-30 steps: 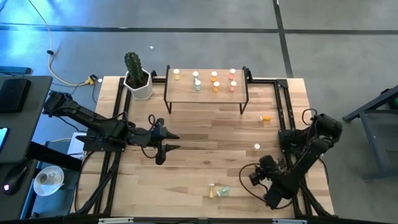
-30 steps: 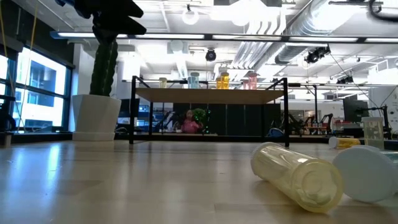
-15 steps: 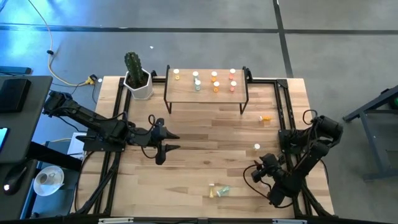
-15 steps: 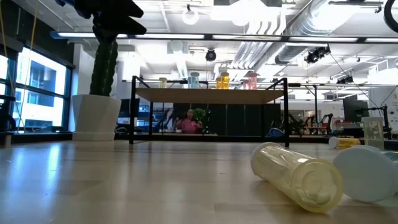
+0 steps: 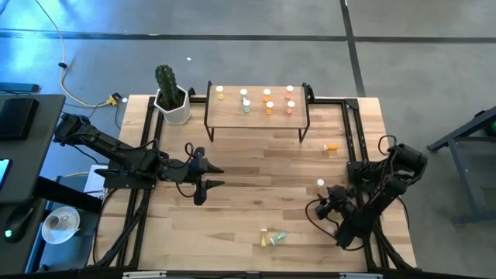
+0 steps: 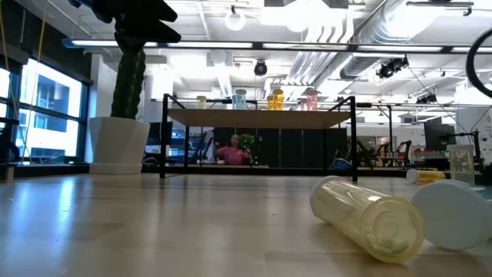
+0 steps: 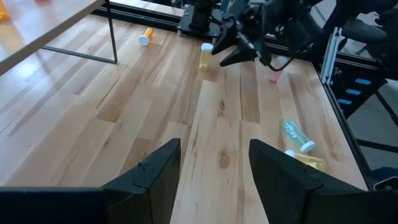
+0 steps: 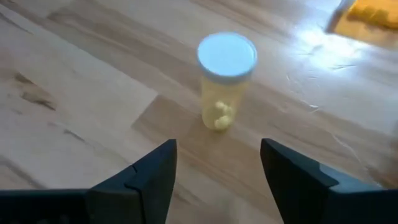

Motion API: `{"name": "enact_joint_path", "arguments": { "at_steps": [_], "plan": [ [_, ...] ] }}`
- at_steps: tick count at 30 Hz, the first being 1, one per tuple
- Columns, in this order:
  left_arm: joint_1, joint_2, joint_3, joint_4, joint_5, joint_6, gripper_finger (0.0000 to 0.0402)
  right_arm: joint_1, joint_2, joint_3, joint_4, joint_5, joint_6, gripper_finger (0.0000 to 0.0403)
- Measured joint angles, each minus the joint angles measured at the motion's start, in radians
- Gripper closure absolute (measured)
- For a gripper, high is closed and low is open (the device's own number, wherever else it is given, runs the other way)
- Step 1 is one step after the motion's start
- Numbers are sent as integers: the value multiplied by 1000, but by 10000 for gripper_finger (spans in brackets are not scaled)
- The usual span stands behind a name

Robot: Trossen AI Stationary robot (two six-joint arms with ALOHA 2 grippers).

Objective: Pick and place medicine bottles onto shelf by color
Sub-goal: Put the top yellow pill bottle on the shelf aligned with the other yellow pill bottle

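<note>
Wood-plank tabletop (image 5: 248,174) is carrying an upright yellow medicine bottle (image 8: 225,79), standing just ahead of the right gripper (image 8: 217,163), whose fingers are spread and empty. Risk: one finger clipping it and tipping it. Left gripper (image 7: 214,163) is hovering parted, holding nothing.

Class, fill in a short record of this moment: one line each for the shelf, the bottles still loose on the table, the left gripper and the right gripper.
Shelf: low light-wood shelf on black legs, several white-capped bottles standing on it.
Loose bottles: upright yellow bottle with white cap standing alone; small orange bottle lying near the shelf's right legs; yellow and green bottles lying together near the front edge.
Left gripper: left gripper open, above bare table, holding nothing.
Right gripper: right gripper open, facing the upright yellow bottle, not touching it.
</note>
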Motion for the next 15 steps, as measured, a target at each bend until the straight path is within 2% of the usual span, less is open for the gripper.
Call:
{"name": "enact_joint_path", "arguments": {
  "at_steps": [6,15],
  "plan": [
    [0,0,0,0,0,0,222,-9,0,-66,49,82,-2,178],
    [0,0,0,0,0,11,222,-53,0,-85,76,80,-34,178]
  ]
}}
